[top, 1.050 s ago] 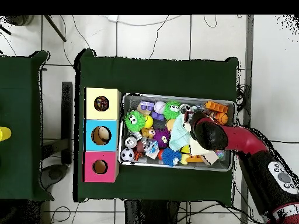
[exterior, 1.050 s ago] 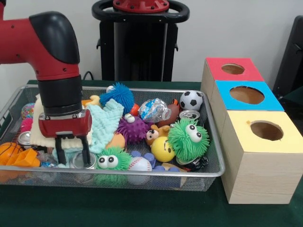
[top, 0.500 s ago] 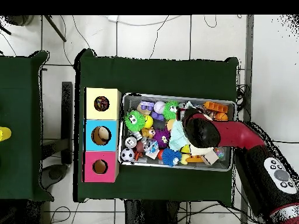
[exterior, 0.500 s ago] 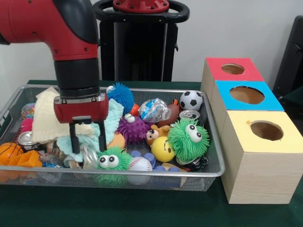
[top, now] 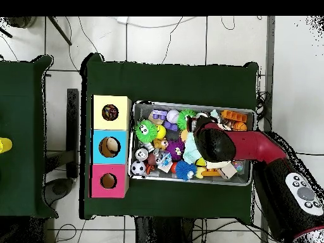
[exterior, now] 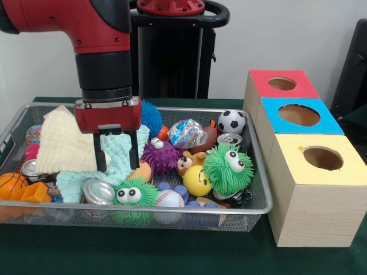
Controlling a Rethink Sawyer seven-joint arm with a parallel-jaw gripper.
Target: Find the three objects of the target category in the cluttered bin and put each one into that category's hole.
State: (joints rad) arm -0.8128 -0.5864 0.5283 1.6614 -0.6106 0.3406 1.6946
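My gripper (exterior: 117,153) hangs open over the left middle of the wire bin (exterior: 172,211), its fingertips just above a mint cloth (exterior: 117,163) and beside a cream cloth (exterior: 63,146). Nothing is held between the fingers. A silver can (exterior: 98,192) lies on its side just below and in front of the gripper. A second can (exterior: 232,139) stands near the soccer ball (exterior: 231,121), and a third (exterior: 28,168) sits at the bin's left. In the overhead view the arm (top: 218,144) covers the gripper.
Three wooden boxes stand right of the bin, with red (exterior: 281,84), blue (exterior: 298,114) and yellow (exterior: 322,158) holed tops. The bin also holds green (exterior: 228,167), purple (exterior: 160,156) and blue (exterior: 150,114) fuzzy balls, a baseball (exterior: 170,199) and a small basketball (exterior: 10,182).
The gripper has risen and shifted right across the bin, away from the front left corner. The silver can and cloths beneath it now lie uncovered.
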